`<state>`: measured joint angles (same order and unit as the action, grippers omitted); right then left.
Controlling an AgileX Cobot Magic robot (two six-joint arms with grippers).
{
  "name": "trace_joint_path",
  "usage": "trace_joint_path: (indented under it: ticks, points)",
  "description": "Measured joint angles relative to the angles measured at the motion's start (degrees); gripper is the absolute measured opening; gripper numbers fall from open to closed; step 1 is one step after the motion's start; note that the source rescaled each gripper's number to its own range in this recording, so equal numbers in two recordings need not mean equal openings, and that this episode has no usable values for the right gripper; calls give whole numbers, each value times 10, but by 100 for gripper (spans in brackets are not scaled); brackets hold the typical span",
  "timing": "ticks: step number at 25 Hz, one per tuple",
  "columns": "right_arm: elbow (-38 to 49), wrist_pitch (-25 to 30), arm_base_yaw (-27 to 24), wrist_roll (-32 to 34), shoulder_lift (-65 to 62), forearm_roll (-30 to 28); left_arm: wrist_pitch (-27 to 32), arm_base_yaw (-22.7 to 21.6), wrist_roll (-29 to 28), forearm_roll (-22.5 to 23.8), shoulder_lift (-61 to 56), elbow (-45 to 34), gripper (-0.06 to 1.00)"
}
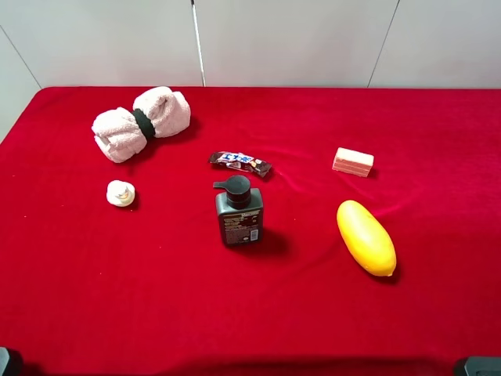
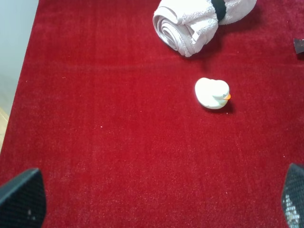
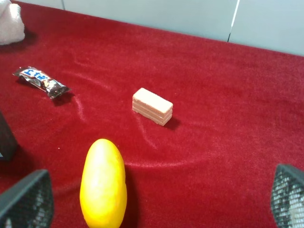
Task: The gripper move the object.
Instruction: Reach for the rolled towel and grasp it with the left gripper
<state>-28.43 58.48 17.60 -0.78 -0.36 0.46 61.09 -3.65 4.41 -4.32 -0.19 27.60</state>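
The pale pink rolled towel (image 1: 142, 123), cinched by a black band, lies at the back left of the red cloth. The left wrist view shows its rolled end (image 2: 190, 23), far ahead of my left gripper (image 2: 156, 199). That gripper's two black fingertips (image 2: 21, 199) stand wide apart and hold nothing. My right gripper (image 3: 156, 199) is also open and empty, on the right side near the front. A corner of the towel (image 3: 9, 23) shows far off in the right wrist view. In the high view only dark arm parts show at the bottom corners.
A small white duck toy (image 1: 120, 193) sits in front of the towel. A candy bar (image 1: 240, 163) and a black pump bottle (image 1: 239, 211) stand mid-table. A pink layered wafer (image 1: 353, 161) and a yellow fruit (image 1: 365, 237) lie on the right.
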Motion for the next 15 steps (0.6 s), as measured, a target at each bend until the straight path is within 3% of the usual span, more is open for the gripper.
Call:
trace_joint_path:
  ticks: [15]
  points:
    - [0,0,0,0,0,0,-1,0,0,0,5,0,100]
